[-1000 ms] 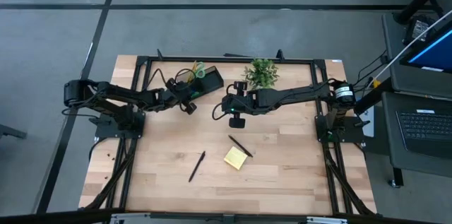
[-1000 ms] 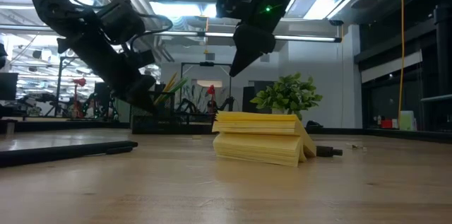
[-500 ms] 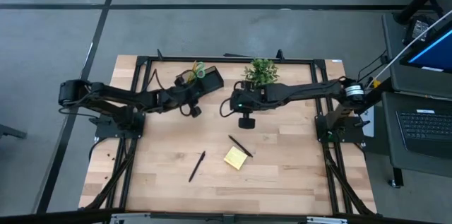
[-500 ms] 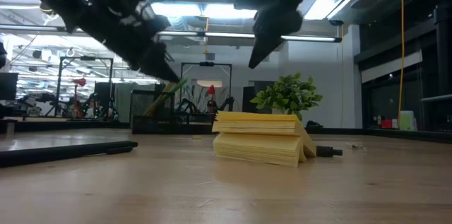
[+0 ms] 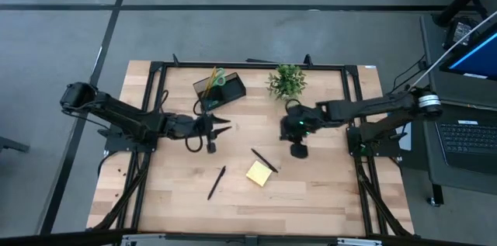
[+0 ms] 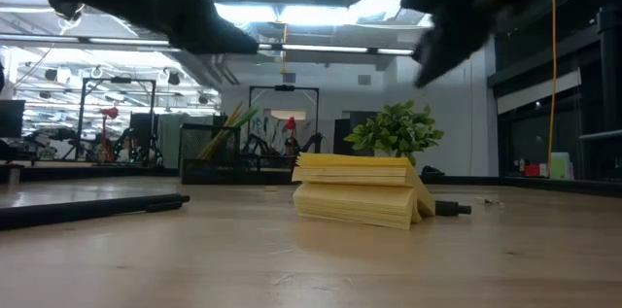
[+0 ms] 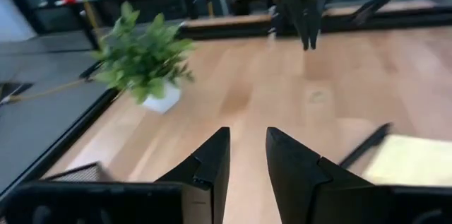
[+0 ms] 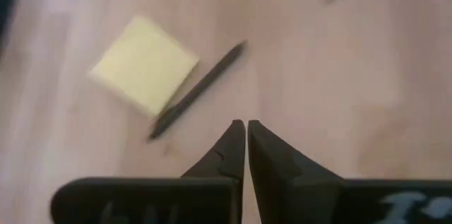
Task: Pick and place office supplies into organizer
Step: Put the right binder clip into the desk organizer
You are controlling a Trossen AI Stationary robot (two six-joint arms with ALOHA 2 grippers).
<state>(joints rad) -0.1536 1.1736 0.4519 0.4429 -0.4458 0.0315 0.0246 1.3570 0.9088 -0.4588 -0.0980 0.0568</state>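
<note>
The black organizer [image 5: 220, 88] stands at the far left-centre, with the green-handled scissors [image 5: 218, 76] and a wooden pencil [image 5: 211, 80] sticking up out of it. The yellow sticky-note pad [image 5: 259, 172] lies flat at mid-table. One black pen [image 5: 264, 161] lies just beyond it and another black pen [image 5: 216, 182] to its left. My left gripper [image 7: 248, 135] hovers nearly level, on the near side of the organizer, open and with nothing in it. My right gripper [image 8: 246, 124] hangs above the bare table to the right of the pad, pointing down at a slant, shut and with nothing in it.
A small green potted plant [image 5: 287, 81] stands at the far centre, to the right of the organizer. A black frame [image 5: 248, 65] runs along the far edge and both sides. Bare wood lies between the grippers and along the near edge.
My left gripper has swung away from the organizer toward the table's near edge, risen and tipped up toward level. My right gripper has drawn back from the table's middle toward the right edge. The pad, pens and organizer have stayed where they were.
</note>
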